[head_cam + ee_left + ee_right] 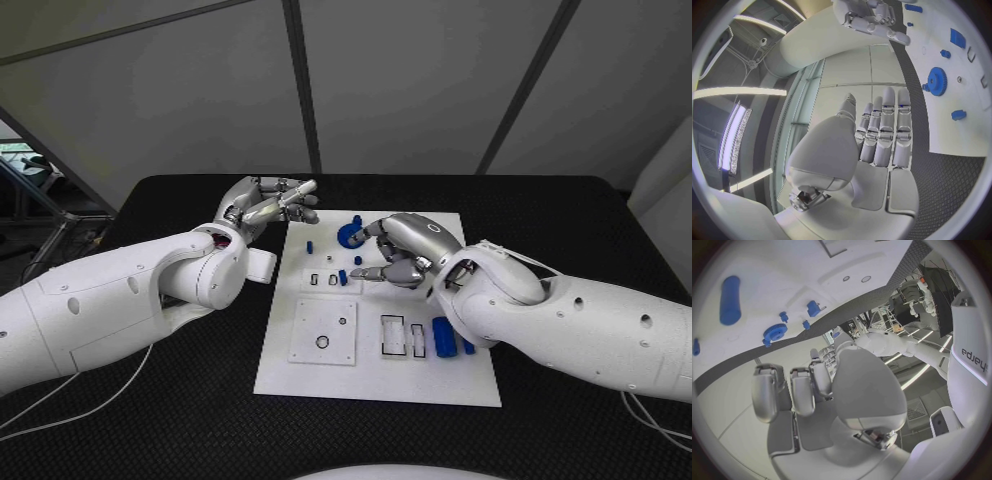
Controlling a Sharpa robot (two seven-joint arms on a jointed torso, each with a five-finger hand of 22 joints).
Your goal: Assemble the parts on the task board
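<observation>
Nearest me, two blue cylinders (450, 336) lie lengthwise on the task board's (378, 375) near edge; my right hand (405, 252) hovers empty over mid-board, fingers loosely curled, closest to the blue gear (349, 234) (just left of the hand); my left hand (267, 206) waits empty, fingers apart, off the board's far-left corner.

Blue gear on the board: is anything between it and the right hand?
Nothing visible. In the head view the right hand hovers over the task board just beside the blue gear, with a fingertip overlapping it in view. The left hand is off the board's far left corner.
</observation>
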